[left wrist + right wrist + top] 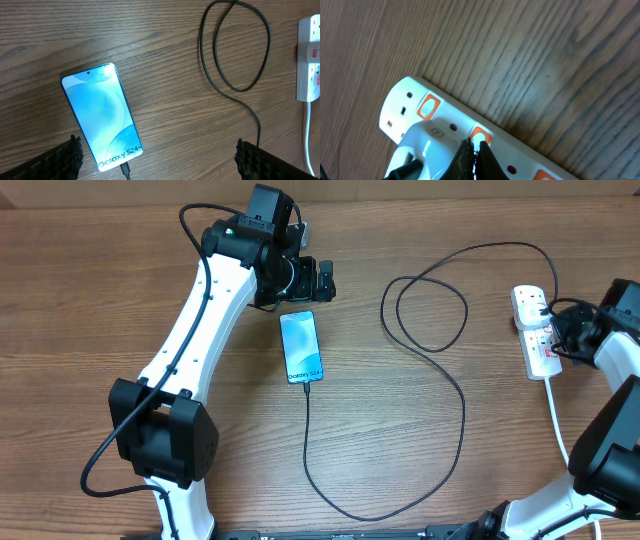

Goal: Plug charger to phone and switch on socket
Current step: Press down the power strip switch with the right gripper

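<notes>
The phone [301, 347] lies screen up mid-table, its light-blue screen reading "Galaxy S24+"; it also shows in the left wrist view [102, 115]. The black charger cable [440, 395] has its tip in the phone's near end [125, 169], loops across the table and runs to the white plug [427, 150] seated in the socket [533, 330]. My left gripper [322, 278] is open and empty above the phone's far end. My right gripper [475, 150] is shut, its tips pressed on an orange switch [481, 135] of the socket [530, 160] next to the plug.
The socket's thick white cord [556, 415] runs toward the table's near right edge. A second orange switch [428, 107] sits at the socket's end. Bare wood lies between the phone and the cable loop [240, 50].
</notes>
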Action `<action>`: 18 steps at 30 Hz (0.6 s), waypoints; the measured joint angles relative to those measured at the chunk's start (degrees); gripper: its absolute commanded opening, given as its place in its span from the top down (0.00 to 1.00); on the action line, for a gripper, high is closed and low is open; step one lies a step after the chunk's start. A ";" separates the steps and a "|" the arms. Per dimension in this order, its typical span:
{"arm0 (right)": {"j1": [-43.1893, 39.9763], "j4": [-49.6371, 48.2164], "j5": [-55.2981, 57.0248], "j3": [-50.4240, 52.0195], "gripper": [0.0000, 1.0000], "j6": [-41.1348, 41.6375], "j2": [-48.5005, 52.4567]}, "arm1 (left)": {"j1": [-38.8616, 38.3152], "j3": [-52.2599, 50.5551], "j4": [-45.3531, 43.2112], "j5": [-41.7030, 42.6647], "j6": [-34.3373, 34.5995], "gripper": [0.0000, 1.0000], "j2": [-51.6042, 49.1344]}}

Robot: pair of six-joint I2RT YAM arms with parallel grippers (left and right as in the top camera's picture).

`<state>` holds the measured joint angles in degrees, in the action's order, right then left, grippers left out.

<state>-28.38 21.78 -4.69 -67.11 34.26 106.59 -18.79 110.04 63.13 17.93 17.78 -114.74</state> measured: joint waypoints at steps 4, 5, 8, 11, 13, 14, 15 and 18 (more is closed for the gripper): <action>0.35 -0.11 -0.28 0.00 0.96 -0.31 0.28 | 0.00 0.00 0.00 0.00 0.00 0.00 0.00; 0.35 -0.11 -0.39 0.00 0.96 -0.42 0.63 | 0.00 0.00 0.02 0.00 0.00 0.00 0.00; 0.35 -0.13 -0.48 0.00 0.96 -0.48 1.84 | 0.00 0.00 0.02 0.00 0.00 0.00 0.00; 0.35 -0.31 -0.74 0.00 0.96 -0.63 3.06 | 0.00 0.00 0.02 0.00 0.00 0.00 0.00; 0.33 -1.05 -0.87 -0.02 0.96 -0.68 3.39 | 0.00 0.00 0.02 0.00 0.00 0.00 0.00; 0.33 -1.14 -0.90 -0.02 0.96 -0.70 3.43 | 0.00 0.00 0.04 0.00 0.00 0.00 0.00; 0.33 -1.22 -0.94 -0.02 0.96 -0.79 3.48 | 0.00 0.00 0.02 0.00 0.00 0.00 0.00; 0.37 -1.64 -1.07 -0.02 0.96 -0.96 3.54 | 0.00 0.00 0.02 -0.02 0.00 0.00 0.00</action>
<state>-28.01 20.14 -5.76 -67.13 33.30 110.13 -18.79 110.04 63.16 17.91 17.78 -114.74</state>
